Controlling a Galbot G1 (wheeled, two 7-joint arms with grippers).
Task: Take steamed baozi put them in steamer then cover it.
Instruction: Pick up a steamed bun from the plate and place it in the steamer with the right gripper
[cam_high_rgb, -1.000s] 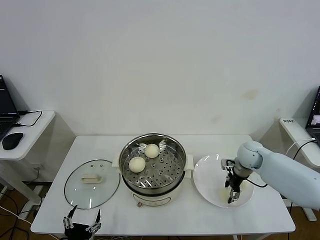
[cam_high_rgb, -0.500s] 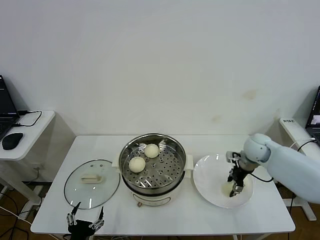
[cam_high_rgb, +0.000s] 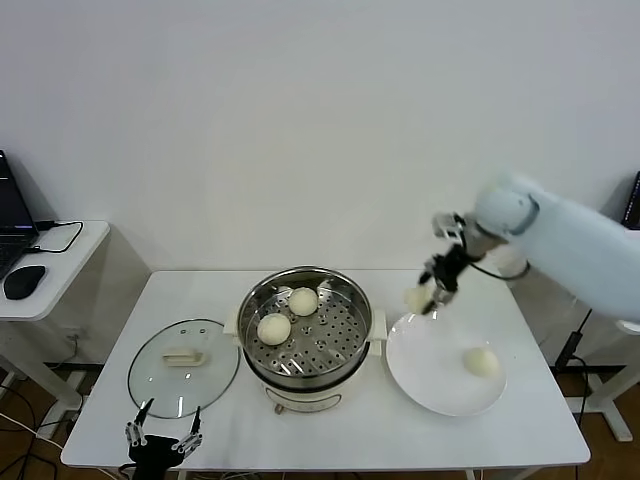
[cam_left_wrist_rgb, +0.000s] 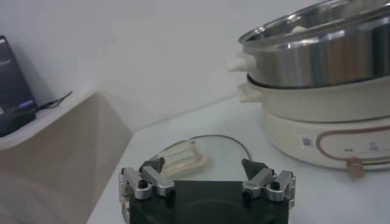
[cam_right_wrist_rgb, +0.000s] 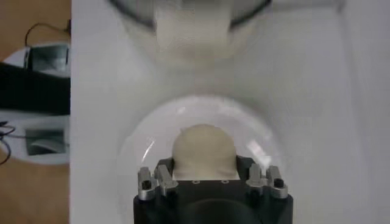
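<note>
- Here we count four steamed baozi: two (cam_high_rgb: 274, 328) (cam_high_rgb: 304, 301) on the perforated tray of the steamer (cam_high_rgb: 345, 292), one (cam_high_rgb: 481, 361) on the white plate (cam_high_rgb: 420, 375), and one (cam_high_rgb: 416, 297) in our right gripper (cam_high_rgb: 431, 293).
- One steamer stands at the middle of the table (cam_high_rgb: 520, 420); one plate lies beside it toward the right edge.
- One cover (cam_high_rgb: 184, 366) lies flat on the table left of the steamer, handle up.
- Our right gripper is raised above the plate's back rim, jaws clamped on its bun; the right wrist view shows that bun (cam_right_wrist_rgb: 203, 151) between the fingers (cam_right_wrist_rgb: 162, 178), which the head view barely makes out.
- Our left gripper (cam_high_rgb: 160, 438) sits at the table's front edge below the cover, jaws wide apart and holding nothing; the left wrist view shows the steamer's cream base (cam_left_wrist_rgb: 323, 131), and the cover's handle (cam_left_wrist_rgb: 181, 161).
</note>
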